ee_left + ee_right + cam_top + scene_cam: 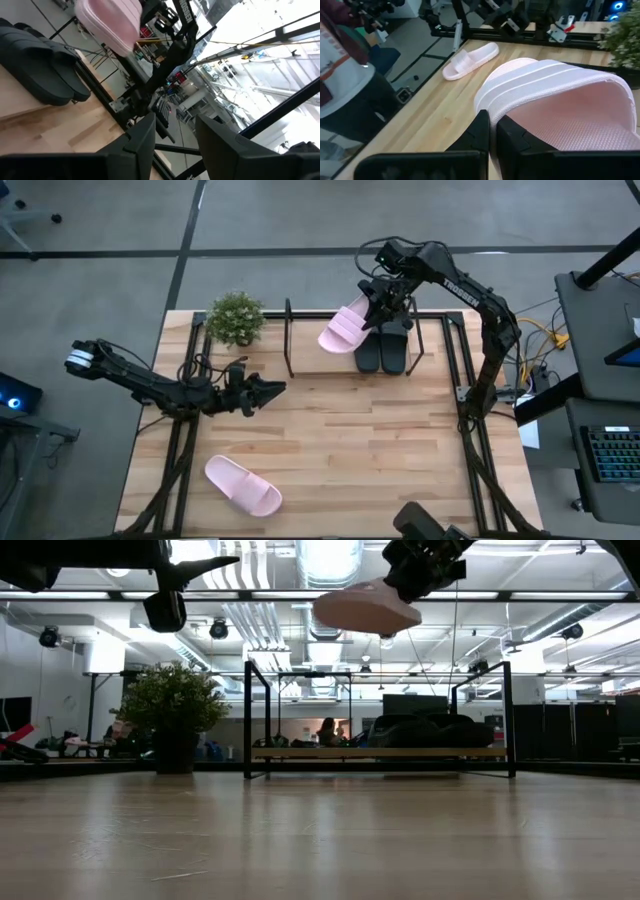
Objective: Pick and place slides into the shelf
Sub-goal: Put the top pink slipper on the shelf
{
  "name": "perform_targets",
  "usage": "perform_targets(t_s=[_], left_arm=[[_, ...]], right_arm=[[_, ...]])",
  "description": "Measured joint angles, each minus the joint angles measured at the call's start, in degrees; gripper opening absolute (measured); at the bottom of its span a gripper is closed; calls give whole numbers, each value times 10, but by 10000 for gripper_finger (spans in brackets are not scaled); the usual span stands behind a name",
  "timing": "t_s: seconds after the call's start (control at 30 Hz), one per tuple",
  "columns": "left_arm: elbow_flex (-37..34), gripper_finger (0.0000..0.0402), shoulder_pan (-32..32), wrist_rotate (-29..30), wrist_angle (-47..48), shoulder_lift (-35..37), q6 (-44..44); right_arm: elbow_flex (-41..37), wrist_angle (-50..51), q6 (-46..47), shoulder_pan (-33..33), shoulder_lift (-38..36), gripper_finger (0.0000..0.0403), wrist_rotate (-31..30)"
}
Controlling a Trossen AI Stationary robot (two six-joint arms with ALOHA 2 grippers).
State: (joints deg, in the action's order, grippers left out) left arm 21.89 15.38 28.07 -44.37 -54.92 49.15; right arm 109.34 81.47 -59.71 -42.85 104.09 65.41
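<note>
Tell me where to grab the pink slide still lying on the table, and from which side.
Grip the pink slide across its wide strap, coming straight down from above. It lies flat, sole down and apart from other things, so the raised strap likely offers the easiest edge to pinch. The open left gripper is nearer than the right gripper.

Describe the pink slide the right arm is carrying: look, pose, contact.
The held slide is pale pink, foam-like, with a wide ribbed strap and textured footbed. The right tool is shut on it and holds it in the air, tilted, above the shelf, beside the black pair. Nothing else touches it.
</note>
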Motion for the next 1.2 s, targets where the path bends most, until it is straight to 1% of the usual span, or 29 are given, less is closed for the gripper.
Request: perform_targets(t_s=[0.1, 0.13, 0.27, 0.4, 0.7, 0.8, 0.87, 0.97, 1.1, 1.2], left_arm=[[0, 125, 0, 17, -8, -1, 0], [0, 125, 0, 32, -14, -1, 0], [2, 125, 0, 89, -20, -6, -3], [2, 125, 0, 101, -20, -15, -4], [4, 125, 0, 80, -20, -38, -5], [4, 127, -1, 49, -29, -41, -5], [4, 138, 0, 25, -52, -46, -5], [4, 171, 0, -1, -82, -52, -27], [5, 212, -1, -6, -86, -52, -31], [4, 226, -1, -7, -87, -53, -31]], right_arm=[[18, 40, -13, 7, -1, 8, 2], [21, 46, -13, 10, -2, 8, 3], [38, 48, -5, 25, -7, 8, 3], [47, 24, 24, 40, -7, 8, 5], [56, -17, 91, 52, -7, 8, 5], [58, -39, 122, 52, -7, 8, 5], [58, -58, 148, 53, -7, 8, 5], [59, -69, 180, 55, -7, 8, 5], [66, -68, 199, 70, -7, 8, 7], [68, -50, 207, 83, -9, 8, 8]])
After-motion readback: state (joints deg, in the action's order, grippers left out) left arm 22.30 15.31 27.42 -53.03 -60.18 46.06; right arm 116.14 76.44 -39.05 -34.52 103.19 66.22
